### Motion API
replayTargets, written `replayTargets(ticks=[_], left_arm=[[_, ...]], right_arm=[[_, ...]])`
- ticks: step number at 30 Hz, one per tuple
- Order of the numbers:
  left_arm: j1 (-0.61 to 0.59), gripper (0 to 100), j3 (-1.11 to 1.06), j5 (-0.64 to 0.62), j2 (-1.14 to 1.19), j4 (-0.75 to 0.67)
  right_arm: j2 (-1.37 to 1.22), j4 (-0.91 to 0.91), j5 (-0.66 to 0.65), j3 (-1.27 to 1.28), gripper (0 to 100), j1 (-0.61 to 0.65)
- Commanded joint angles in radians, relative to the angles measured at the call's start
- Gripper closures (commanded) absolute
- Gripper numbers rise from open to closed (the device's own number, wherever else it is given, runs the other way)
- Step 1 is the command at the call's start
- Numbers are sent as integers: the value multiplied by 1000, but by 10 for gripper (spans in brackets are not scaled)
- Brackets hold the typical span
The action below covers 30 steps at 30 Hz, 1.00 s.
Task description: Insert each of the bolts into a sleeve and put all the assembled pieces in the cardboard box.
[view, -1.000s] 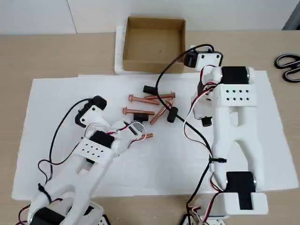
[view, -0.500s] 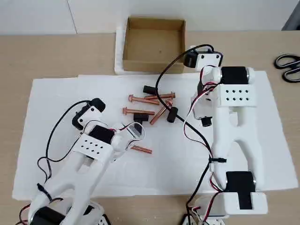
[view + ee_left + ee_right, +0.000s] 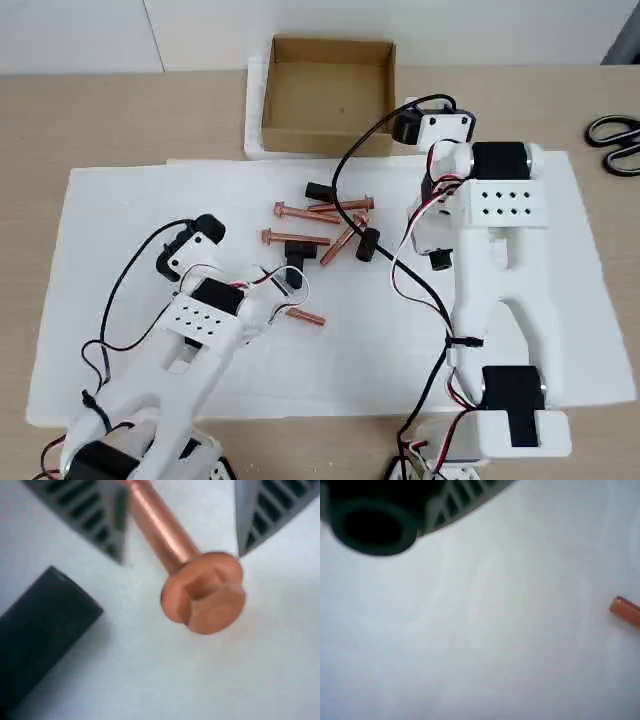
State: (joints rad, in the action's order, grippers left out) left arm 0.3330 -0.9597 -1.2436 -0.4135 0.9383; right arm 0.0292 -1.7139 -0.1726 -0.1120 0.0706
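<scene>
A copper bolt (image 3: 200, 592) lies on the white sheet between the fingers of my left gripper (image 3: 180, 550), which stands open around its shaft. From above, that bolt (image 3: 305, 317) lies just in front of the left gripper (image 3: 285, 290). A black sleeve (image 3: 40, 630) lies close beside it. My right gripper (image 3: 437, 248) is shut on another black sleeve (image 3: 372, 527), held just above the sheet (image 3: 437, 261). Several more bolts (image 3: 300, 238) and three loose sleeves (image 3: 318, 190) (image 3: 368, 244) lie mid-sheet. The cardboard box (image 3: 327, 140) stands open at the back.
The white foam sheet (image 3: 520, 370) covers most of the table. Scissors (image 3: 615, 140) lie at the far right edge. A bolt tip (image 3: 626, 611) shows in the right wrist view. Cables loop from both arms over the sheet.
The bolt that was at the left gripper's tip now lies lower on the sheet. The left arm pulled back, then came forward over it. The right arm has kept still.
</scene>
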Motion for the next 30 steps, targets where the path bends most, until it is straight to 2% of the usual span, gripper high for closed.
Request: replayTargets(ticks=[1, 6, 18, 24, 27, 30], left_arm=[[0, 915, -16, 2, -2, -61], [2, 914, -53, 3, -2, -135], [5, 908, -27, 51, 72, -146], [5, 814, 53, 51, 195, -109], [5, 836, 90, 48, 212, -61], [5, 914, 93, 44, 210, -54]], right_arm=[[53, -13, 3, -51, 995, -4], [53, -13, 3, -51, 995, -4], [53, -13, 3, -51, 995, -4], [56, -13, 3, -51, 995, -4], [56, -13, 3, -51, 995, -5], [56, -13, 3, -51, 995, -5]])
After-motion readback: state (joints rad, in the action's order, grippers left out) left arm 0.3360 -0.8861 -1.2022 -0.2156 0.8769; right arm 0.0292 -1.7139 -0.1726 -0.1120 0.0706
